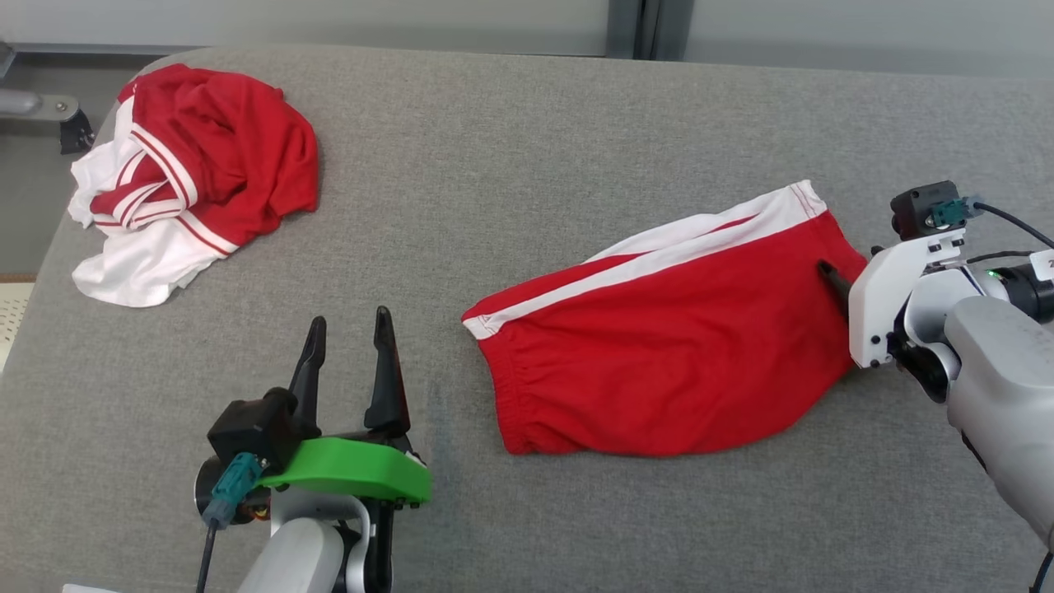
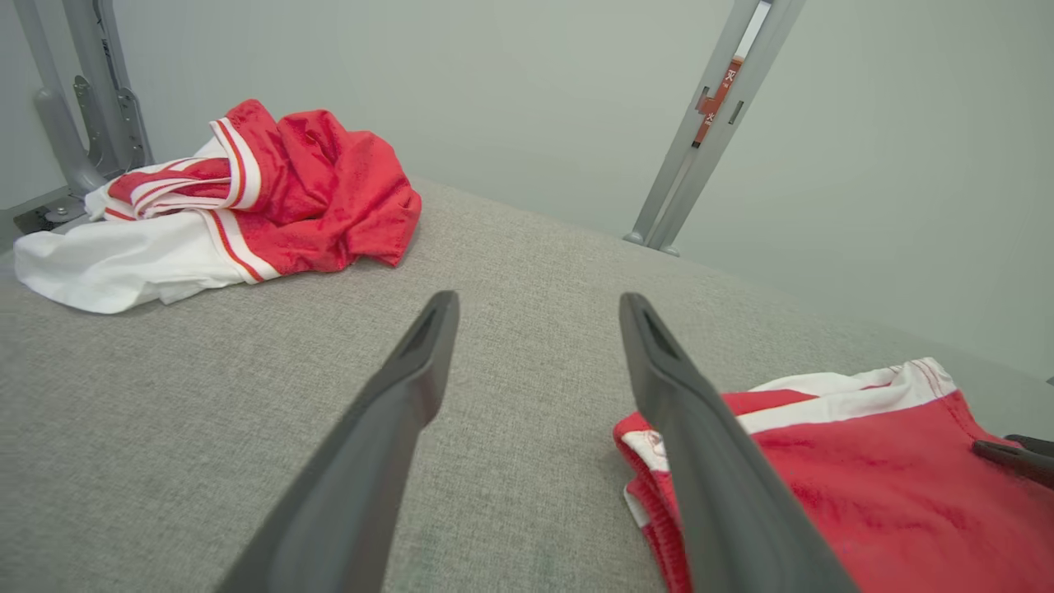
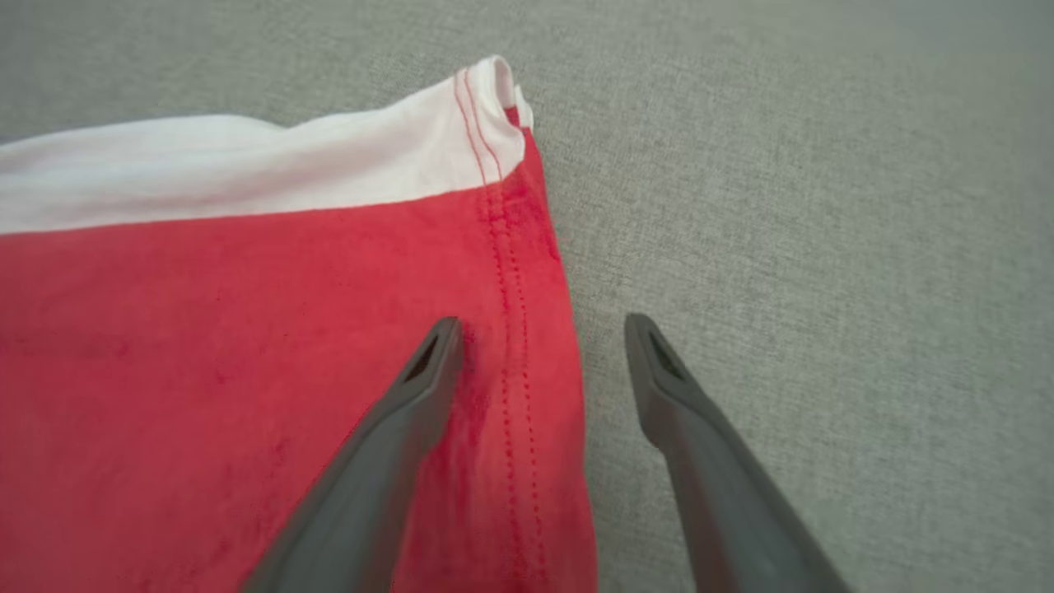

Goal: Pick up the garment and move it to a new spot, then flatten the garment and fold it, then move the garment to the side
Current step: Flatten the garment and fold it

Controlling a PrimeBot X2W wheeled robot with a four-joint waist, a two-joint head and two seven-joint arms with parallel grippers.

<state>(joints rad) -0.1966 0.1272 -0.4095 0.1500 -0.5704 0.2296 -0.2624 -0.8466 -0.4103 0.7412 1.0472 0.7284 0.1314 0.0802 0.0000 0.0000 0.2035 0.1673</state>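
On grey padded tabletop (image 1: 527,123), right of centre: red shorts (image 1: 667,346) lying flat. Long axis diagonal in head view, near-left to far-right. Elastic waistband end pointing left toward left gripper (image 1: 350,329); stitched leg hem pointing right, at right gripper (image 3: 539,338). White side stripe along far edge. Right gripper fingers spread wide, straddling hem edge: one over red fabric, other over bare grey cloth, gripping nothing; contact with fabric unclear. Left gripper spread too, empty, left of waistband, apart from it. Crumpled red-and-white pile (image 1: 193,177) at far-left corner, well apart.
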